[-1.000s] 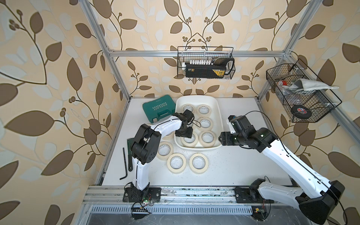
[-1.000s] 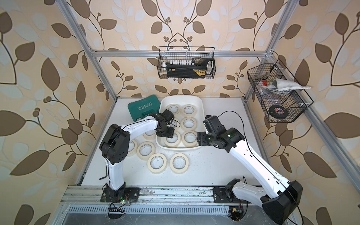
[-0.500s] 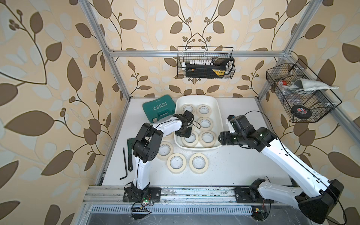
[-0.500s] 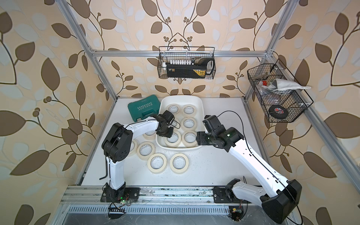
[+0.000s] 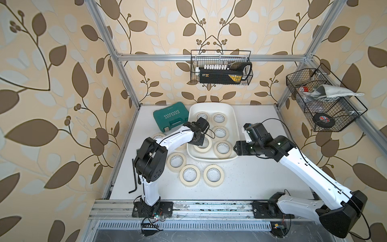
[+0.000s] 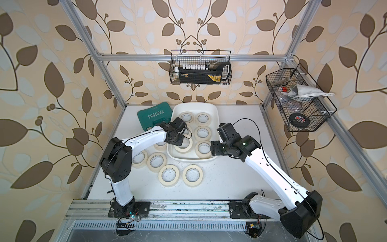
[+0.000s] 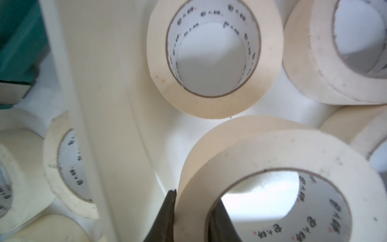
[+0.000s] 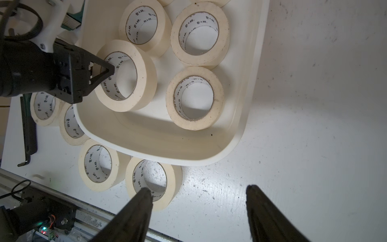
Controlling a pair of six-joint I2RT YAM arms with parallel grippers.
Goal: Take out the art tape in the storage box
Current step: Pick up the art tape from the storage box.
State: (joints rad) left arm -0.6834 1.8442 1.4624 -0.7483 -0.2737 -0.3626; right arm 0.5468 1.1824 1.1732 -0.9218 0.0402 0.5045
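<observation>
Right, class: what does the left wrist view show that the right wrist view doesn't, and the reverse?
Left wrist only: both fingers of the left gripper straddling the wall of a cream masking-tape roll, one inside its core. Right wrist only: the open right gripper above the table, and a black L-shaped hex key. Both: that gripped roll, the white plastic oblong storage tub, loose rolls outside it.

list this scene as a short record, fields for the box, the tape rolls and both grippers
box: large white plastic storage tub, on the white table
tape inside: six cream masking-tape rolls, counting the gripped one
tape outside: at least five cream rolls flat on the table
left gripper: shut on the wall of a tilted roll, one finger in its core
right gripper: open, empty, over the table beside the tub
</observation>
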